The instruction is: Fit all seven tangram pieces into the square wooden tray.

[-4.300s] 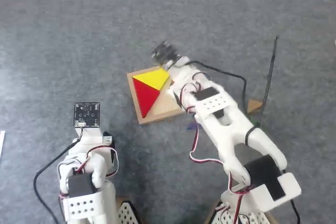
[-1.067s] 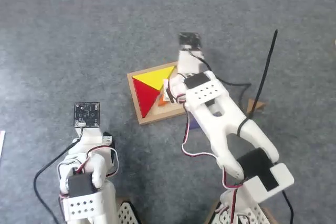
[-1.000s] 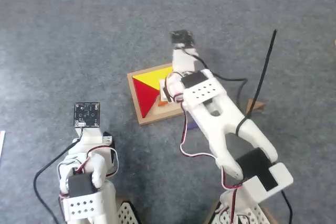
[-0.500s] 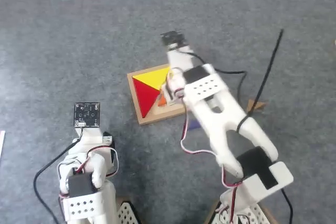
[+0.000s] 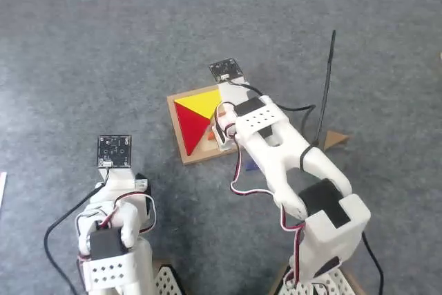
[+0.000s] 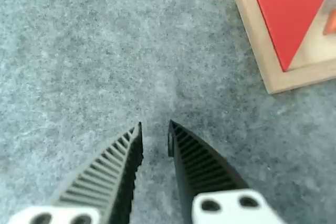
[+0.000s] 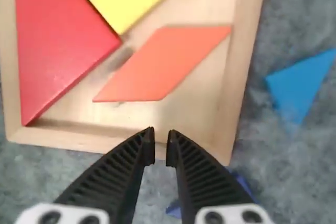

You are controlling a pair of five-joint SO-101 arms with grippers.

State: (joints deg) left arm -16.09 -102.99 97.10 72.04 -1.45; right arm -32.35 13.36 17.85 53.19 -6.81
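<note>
The square wooden tray (image 5: 177, 131) lies mid-table. It holds a red triangle (image 5: 192, 126), a yellow triangle (image 5: 201, 102) and an orange parallelogram (image 7: 163, 61). My right arm (image 5: 266, 132) covers the tray's right part. In its wrist view my right gripper (image 7: 160, 140) is shut and empty, tips over the tray's near rim (image 7: 105, 140). A blue triangle (image 7: 299, 90) lies on the carpet beside the tray, and a dark blue piece (image 7: 239, 182) peeks out under the fingers. My left gripper (image 6: 155, 135) is shut over bare carpet, short of the tray's corner (image 6: 273, 80).
A brown wooden piece (image 5: 335, 139) lies on the carpet right of the right arm. A black cable (image 5: 324, 88) rises beside that arm. The left arm (image 5: 114, 198) stays folded at the near left. Grey carpet stretches around the tray.
The orange parallelogram has come to lie in the tray. The right arm's wrist shifted slightly left over the tray, then drew back toward the near rim. The left arm stayed still.
</note>
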